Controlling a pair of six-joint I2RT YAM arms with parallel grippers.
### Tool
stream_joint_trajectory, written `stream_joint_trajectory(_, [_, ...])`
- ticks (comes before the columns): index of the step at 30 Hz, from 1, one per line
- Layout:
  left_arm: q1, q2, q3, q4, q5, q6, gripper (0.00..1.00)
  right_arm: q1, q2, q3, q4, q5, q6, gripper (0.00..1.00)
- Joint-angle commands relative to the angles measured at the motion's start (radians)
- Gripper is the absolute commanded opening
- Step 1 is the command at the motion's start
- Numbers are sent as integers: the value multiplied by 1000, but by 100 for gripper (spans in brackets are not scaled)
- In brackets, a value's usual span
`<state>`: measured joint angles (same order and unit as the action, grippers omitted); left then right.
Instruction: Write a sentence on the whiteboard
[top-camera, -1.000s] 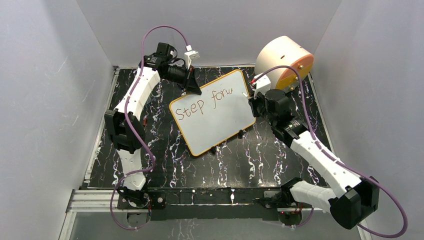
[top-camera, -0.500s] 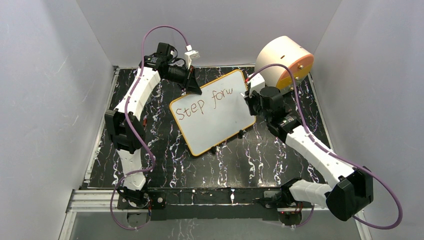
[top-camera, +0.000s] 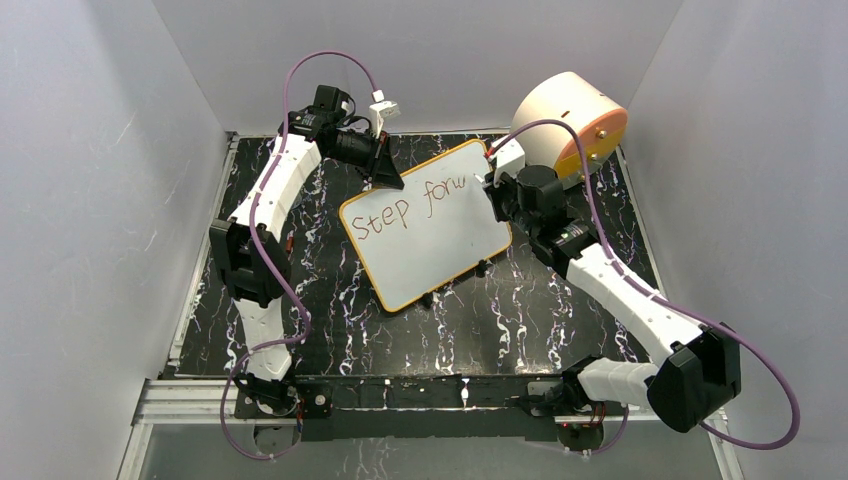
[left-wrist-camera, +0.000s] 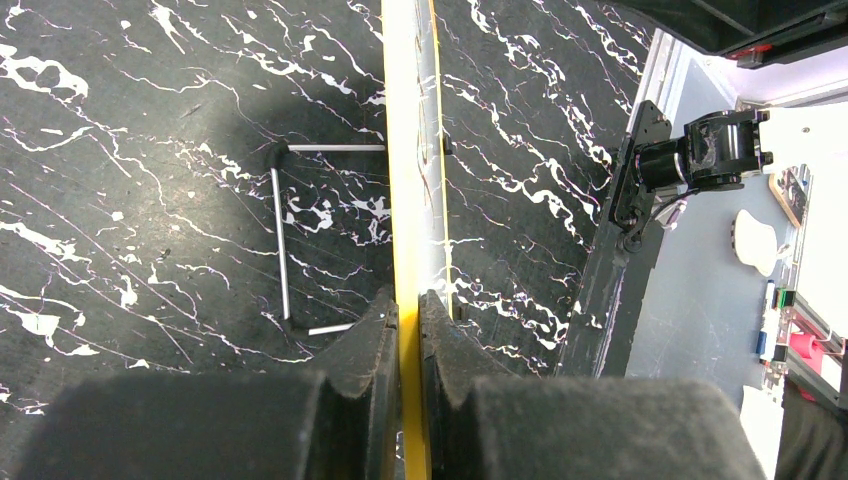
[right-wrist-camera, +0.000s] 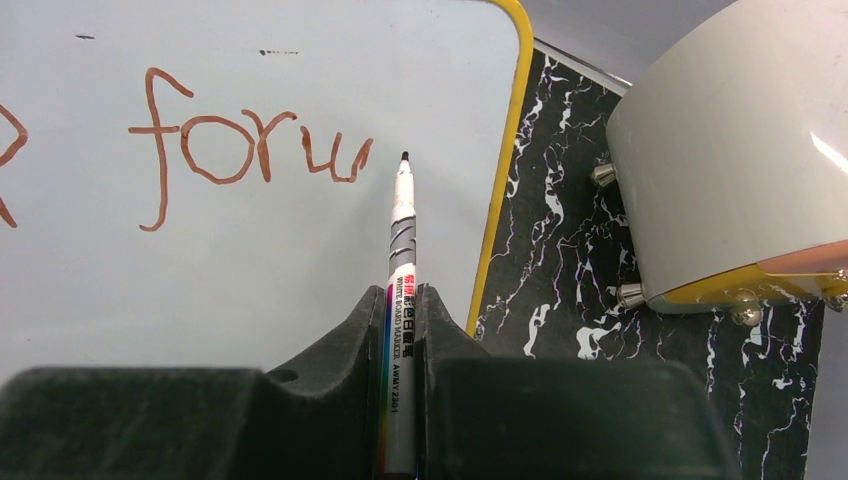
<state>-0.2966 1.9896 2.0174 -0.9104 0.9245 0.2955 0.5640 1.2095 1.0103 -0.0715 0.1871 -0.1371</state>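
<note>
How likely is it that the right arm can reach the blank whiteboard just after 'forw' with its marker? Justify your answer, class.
Probably yes. The right gripper is shut on the marker, whose tip sits just past the last stroke of the sentence; bare whiteboard lies ahead, with nothing in between.

A black table (top-camera: 500, 320) veined with white like marble fills the middle of the booth. Plain pale grey walls close it in on three sides: the left wall (top-camera: 90, 200), the back wall (top-camera: 430, 60) and the right wall (top-camera: 740, 150), all bare and matte. A silver metal rail (top-camera: 185, 400) runs along the table's near edge. The light is soft and even, with faint shadows on the walls
</note>
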Motion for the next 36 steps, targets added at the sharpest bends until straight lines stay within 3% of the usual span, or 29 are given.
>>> stream_joint_trajectory(1, [-32, 1, -29, -28, -24, 72, 0, 2, 18, 59, 64, -21, -17, 0])
stream_joint_trajectory(36, [-40, -4, -31, -36, -28, 87, 0, 2, 61, 61, 77, 6, -27, 0])
